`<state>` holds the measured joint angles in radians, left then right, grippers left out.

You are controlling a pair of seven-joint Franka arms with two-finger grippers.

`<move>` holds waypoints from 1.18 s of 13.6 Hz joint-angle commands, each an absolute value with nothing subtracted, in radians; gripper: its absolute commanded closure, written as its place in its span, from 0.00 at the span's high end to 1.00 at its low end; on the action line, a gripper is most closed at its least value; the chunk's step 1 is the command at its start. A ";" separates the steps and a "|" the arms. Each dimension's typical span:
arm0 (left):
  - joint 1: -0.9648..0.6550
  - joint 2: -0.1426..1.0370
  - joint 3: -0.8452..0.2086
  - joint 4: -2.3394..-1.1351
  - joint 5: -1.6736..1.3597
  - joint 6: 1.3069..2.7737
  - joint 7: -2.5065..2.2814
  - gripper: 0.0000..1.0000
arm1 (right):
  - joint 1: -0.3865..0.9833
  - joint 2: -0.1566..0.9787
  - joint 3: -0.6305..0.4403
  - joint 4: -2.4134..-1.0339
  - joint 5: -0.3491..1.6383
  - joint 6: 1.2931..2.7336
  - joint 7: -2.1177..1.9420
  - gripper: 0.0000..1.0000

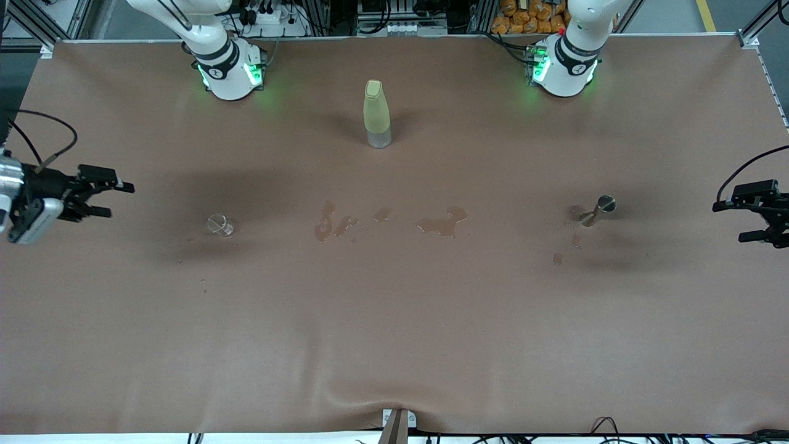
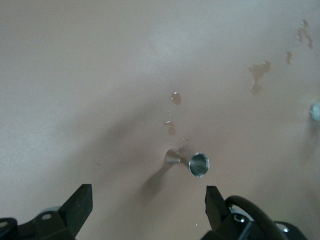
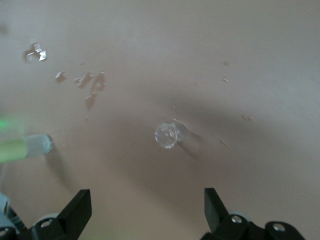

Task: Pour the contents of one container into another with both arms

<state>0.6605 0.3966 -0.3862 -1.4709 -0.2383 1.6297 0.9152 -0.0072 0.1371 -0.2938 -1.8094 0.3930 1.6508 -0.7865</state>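
Your small glass beaker (image 1: pixel 220 225) and metal jigger (image 1: pixel 601 208) stand upright, well apart, wet patches (image 1: pixel 442 223) between them. At twelve o'clock stands the bottle (image 1: pixel 376 114). Both claws gape empty: right gripper (image 1: pixel 105 196) hovers near the beaker, left gripper (image 1: pixel 743 219) near the jigger, one vessel each.

My two arms are white, with rounded bases ringed by a black band and lit by green lights. The right base (image 1: pixel 228 71) and the left base (image 1: pixel 564 68) each carry a small dark round marking. Black cables trail from the left base. The right end effector (image 1: pixel 108 198) is black with two angular fingers, mounted on a silver-grey wrist block with a black cable looping above. The left end effector (image 1: pixel 749 219) is black too, with a cable arching over it.
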 commanded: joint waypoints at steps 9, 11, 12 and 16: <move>0.514 0.345 -0.379 -1.467 -0.166 1.640 0.415 1.00 | -0.067 -0.044 -0.003 -1.643 0.095 1.467 -0.145 1.00; 0.464 0.348 -0.373 -1.454 -0.111 1.643 0.326 1.00 | -0.067 -0.049 -0.003 -1.605 0.087 1.457 -0.138 1.00; 0.424 0.350 -0.361 -1.445 -0.086 1.643 0.298 1.00 | -0.067 -0.048 -0.005 -1.592 0.083 1.456 -0.141 1.00; 0.212 0.354 -0.195 -1.439 -0.084 1.664 0.111 1.00 | -0.063 -0.045 -0.012 -1.588 0.043 1.457 -0.138 1.00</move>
<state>0.3072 0.3622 -0.2758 -1.4457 -0.1077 1.6547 0.1931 -0.0539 -0.0496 -0.0221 -1.6031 0.0784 1.4692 -0.1556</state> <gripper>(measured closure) 0.000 0.000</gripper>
